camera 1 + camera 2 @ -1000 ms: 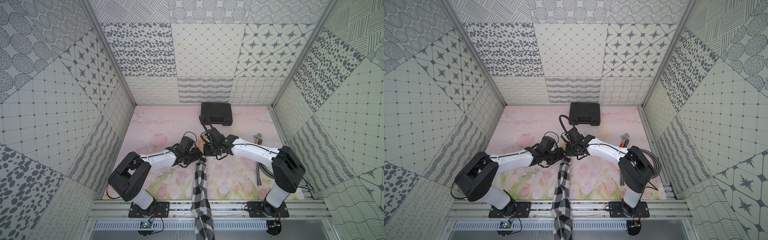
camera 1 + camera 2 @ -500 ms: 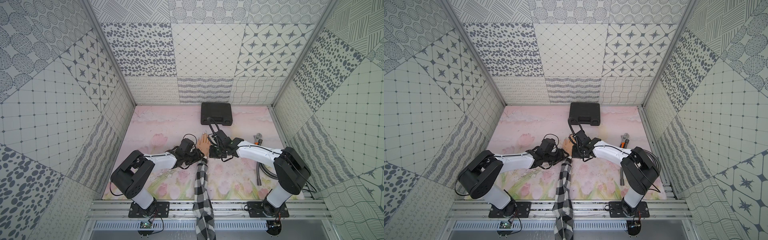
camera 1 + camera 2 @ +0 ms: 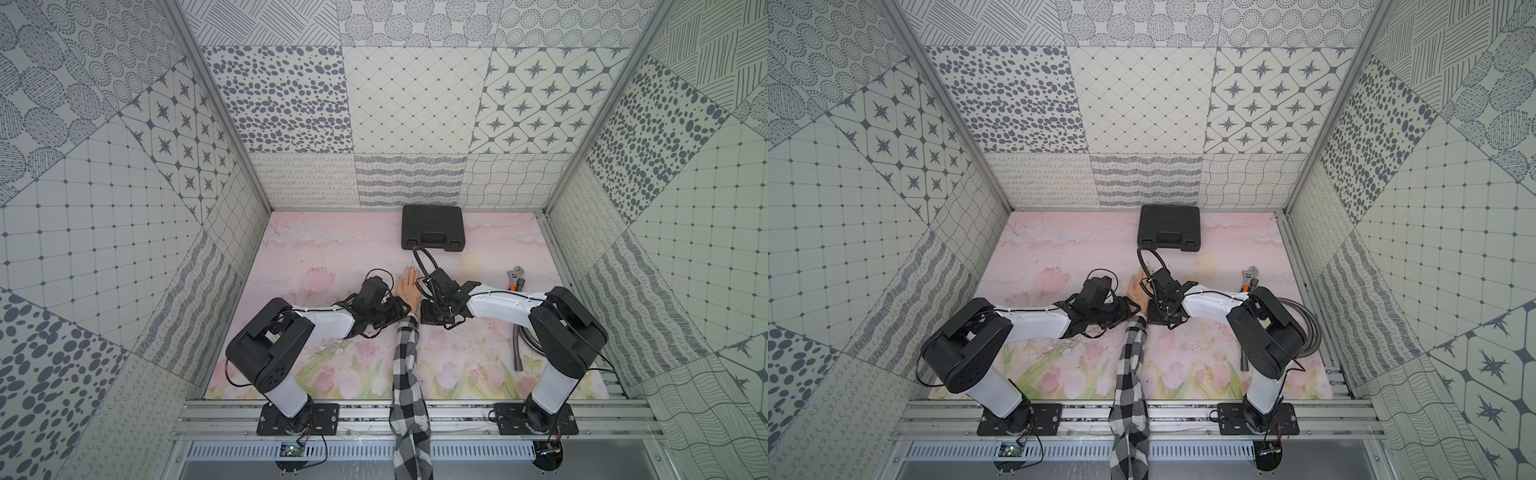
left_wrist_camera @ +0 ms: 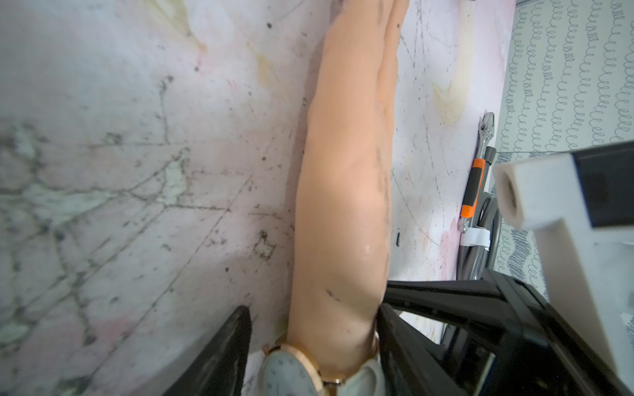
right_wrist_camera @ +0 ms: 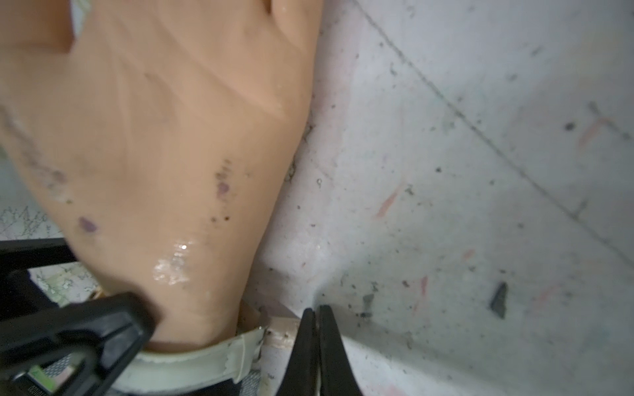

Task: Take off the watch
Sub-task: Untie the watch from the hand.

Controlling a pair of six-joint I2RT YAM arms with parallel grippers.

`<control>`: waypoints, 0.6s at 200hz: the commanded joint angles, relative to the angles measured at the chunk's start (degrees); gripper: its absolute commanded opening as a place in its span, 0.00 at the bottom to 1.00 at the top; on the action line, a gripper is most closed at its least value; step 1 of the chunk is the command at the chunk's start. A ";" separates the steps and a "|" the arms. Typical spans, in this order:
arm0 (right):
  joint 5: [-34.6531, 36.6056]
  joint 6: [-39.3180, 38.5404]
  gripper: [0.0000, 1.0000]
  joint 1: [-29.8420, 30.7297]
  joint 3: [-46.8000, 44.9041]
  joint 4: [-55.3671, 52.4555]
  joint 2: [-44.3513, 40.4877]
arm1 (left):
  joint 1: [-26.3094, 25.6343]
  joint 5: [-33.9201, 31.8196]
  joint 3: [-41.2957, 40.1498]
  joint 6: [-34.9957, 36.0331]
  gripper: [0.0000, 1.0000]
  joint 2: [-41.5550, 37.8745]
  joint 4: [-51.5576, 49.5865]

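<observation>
The watch (image 4: 291, 375) sits strapped on the mannequin (image 3: 406, 286) wrist, mid-surface (image 3: 332, 249), its white dial turned sideways towards the left edge. The left hand (image 4: 313, 310) straddles that wrist just above the dial, half wide: one finger (image 4: 386, 317) touches the wrist, the other (image 4: 236, 329) stands clear of it. The right hand (image 5: 316, 310) is closed, fingers pressed together beside the wrist on the right edge's side. The strap's (image 5: 192, 363) loose end reaches its finger; whether it is pinched I cannot tell. Both arms reach in low from the near edge, forearms nearly level, meeting at the wrist above the checked sleeve (image 3: 407, 365).
</observation>
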 commanded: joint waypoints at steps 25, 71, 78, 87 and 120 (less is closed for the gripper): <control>-0.66 0.12 0.00 0.08 3.06 -1.36 -4.91 | -0.10 -6.92 2.33 3.77 0.70 -2.10 -22.65; -0.95 0.20 0.00 0.01 6.32 -2.64 -8.28 | 0.31 -9.52 5.71 6.74 0.80 -6.19 -27.89; -1.39 0.32 0.00 -0.01 6.54 -2.46 -8.60 | 0.32 -9.48 5.90 6.91 0.81 -6.48 -28.11; -2.13 0.54 0.00 -0.10 6.71 -1.80 -9.04 | 0.32 -9.48 5.94 6.96 0.81 -6.83 -28.23; -6.37 2.11 0.00 -0.78 6.08 2.28 -8.67 | 0.32 -8.13 4.68 6.29 0.82 -7.80 -26.14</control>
